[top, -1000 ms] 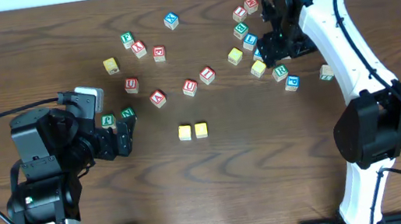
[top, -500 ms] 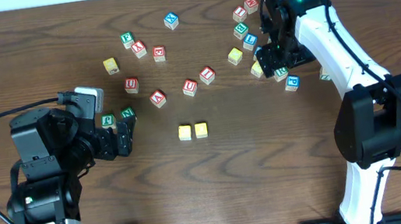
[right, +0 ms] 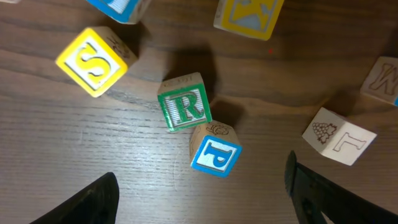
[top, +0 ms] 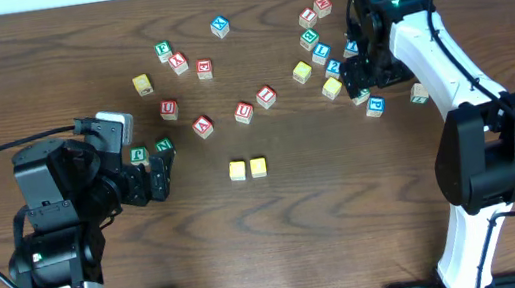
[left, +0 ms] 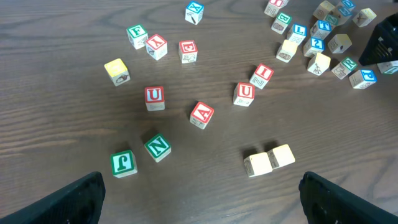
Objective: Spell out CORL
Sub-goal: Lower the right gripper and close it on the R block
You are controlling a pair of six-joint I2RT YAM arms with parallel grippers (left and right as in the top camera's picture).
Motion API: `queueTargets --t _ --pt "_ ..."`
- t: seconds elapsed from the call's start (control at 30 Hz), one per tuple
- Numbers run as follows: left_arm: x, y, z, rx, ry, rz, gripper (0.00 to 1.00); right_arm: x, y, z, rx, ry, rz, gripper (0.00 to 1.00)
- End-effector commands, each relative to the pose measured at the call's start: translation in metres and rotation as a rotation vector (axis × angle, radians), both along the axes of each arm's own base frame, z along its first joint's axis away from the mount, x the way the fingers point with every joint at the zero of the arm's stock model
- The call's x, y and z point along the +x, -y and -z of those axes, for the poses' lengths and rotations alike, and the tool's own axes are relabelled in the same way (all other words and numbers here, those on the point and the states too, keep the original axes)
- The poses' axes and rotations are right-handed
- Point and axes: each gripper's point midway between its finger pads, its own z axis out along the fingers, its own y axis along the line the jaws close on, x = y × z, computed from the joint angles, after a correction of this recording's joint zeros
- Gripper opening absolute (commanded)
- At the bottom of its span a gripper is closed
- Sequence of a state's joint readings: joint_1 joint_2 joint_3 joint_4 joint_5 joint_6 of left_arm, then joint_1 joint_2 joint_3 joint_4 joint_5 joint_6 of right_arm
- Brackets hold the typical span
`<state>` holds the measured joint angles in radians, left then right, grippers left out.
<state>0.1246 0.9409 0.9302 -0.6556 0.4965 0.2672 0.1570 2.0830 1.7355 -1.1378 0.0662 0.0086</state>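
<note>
Hovering near green R cube (right: 184, 102), right gripper (right: 202, 169) spread wide, empty (left gripper (left: 200, 177) likewise agape).

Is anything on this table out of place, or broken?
Nothing looks damaged or spilled. The letter cubes lie scattered at all angles; only two yellow cubes sit neatly side by side near the middle. On the right, the green R cube and a blue P cube touch, both turned askew.
</note>
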Motion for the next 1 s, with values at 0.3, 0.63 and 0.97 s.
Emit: queueTargets --t 0.3,0.63,0.97 --pt "0.001 0.001 -0.01 0.004 0.029 0.019 0.98 -0.002 -0.005 0.017 0.051 -0.008 -0.034 0.79" --pt "0.001 0.001 -0.01 0.004 0.028 0.019 0.98 0.001 -0.009 0.041 0.068 -0.039 -0.036 0.73" --pt "0.001 0.001 -0.01 0.004 0.029 0.019 0.98 0.015 -0.015 0.04 0.074 0.019 -0.068 0.73"
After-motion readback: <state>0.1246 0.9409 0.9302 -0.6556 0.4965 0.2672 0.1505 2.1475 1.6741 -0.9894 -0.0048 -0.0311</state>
